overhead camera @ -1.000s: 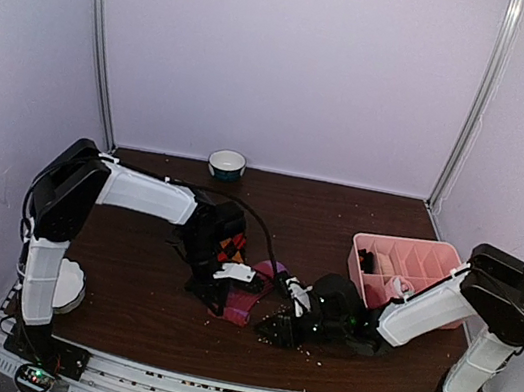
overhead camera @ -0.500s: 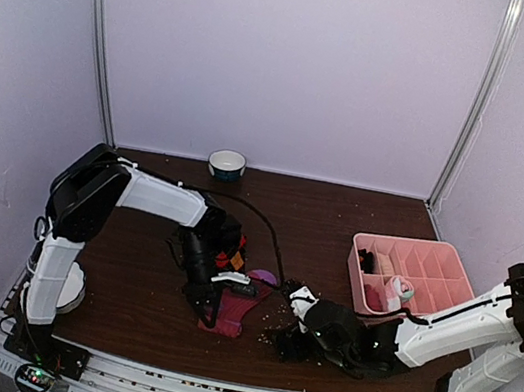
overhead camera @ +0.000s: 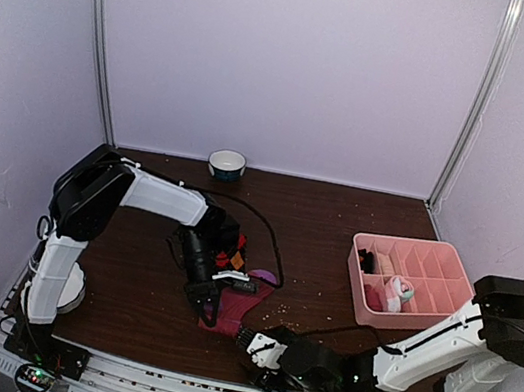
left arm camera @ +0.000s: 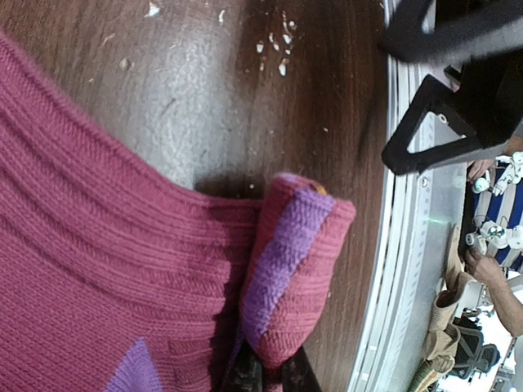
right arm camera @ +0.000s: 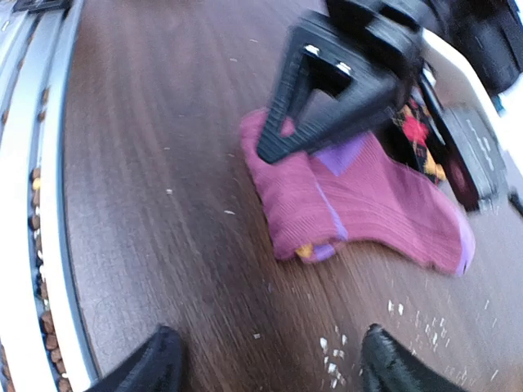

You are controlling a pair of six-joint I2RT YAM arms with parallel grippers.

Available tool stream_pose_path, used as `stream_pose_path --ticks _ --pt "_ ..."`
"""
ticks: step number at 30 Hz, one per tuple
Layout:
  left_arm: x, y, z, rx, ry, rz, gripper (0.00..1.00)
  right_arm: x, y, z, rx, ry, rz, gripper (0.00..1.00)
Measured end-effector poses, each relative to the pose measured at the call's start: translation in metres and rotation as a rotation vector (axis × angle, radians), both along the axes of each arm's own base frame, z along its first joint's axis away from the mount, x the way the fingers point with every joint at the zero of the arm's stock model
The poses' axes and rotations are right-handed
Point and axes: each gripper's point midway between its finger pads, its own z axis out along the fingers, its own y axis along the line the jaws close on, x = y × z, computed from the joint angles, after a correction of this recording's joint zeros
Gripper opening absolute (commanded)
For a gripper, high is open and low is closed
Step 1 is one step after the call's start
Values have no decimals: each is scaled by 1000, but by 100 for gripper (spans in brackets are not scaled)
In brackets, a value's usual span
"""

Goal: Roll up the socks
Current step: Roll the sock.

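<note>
Seen from above, the left hand (overhead camera: 208, 310) is pinched closed on the folded-over end of the magenta sock (overhead camera: 244, 307). The sock lies flat on the dark wooden surface (overhead camera: 338, 225), near its front edge. The black argyle sock (overhead camera: 230, 248) sits just behind it (partly hidden under the left arm). The right hand (right arm camera: 270, 363) hovers low beside them, fingers spread wide, holding nothing.

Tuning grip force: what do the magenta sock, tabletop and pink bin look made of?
The magenta sock: ribbed knit fabric, matte and soft; the knit rows show and one end is folded over.
The tabletop: dark brown wood look with a slight sheen; grain streaks, possibly laminate.
The pink bin: probably moulded plastic; smooth, thin dividers.
</note>
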Motion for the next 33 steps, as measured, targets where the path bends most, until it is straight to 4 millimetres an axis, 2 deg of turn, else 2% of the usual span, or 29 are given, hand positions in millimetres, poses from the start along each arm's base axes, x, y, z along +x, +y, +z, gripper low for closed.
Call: stream_pose_path --ticks 5,8,12,18,22,24,25,27,28,29,33 --pt "0 0 -1 25 17 17 10 0 24 -1 -25 -77 106 55" --pt "1 0 0 38 28 19 9 9 43 -1 -31 -100 149 50" --pt "0 0 0 44 34 20 9 23 56 3 -29 -117 171 42" --pt "0 0 0 48 36 19 12 36 65 -2 -48 -114 201 28" --pt "0 1 0 53 40 17 20 37 64 -16 -75 -80 218 27" --pt "-1 1 1 49 39 11 27 41 66 -18 -70 -69 212 26" --pt "-1 1 2 43 38 6 36 43 67 -18 -65 -60 210 26" --pt "-1 2 5 25 30 -8 70 47 72 -19 -46 -32 205 24" --pt "-2 3 8 12 25 -14 94 50 73 -19 -36 -15 203 23" --pt "-2 3 12 -5 13 -22 97 53 75 -19 -24 3 201 22" --pt "8 5 27 -65 -120 -42 98 54 77 -19 17 78 215 8"
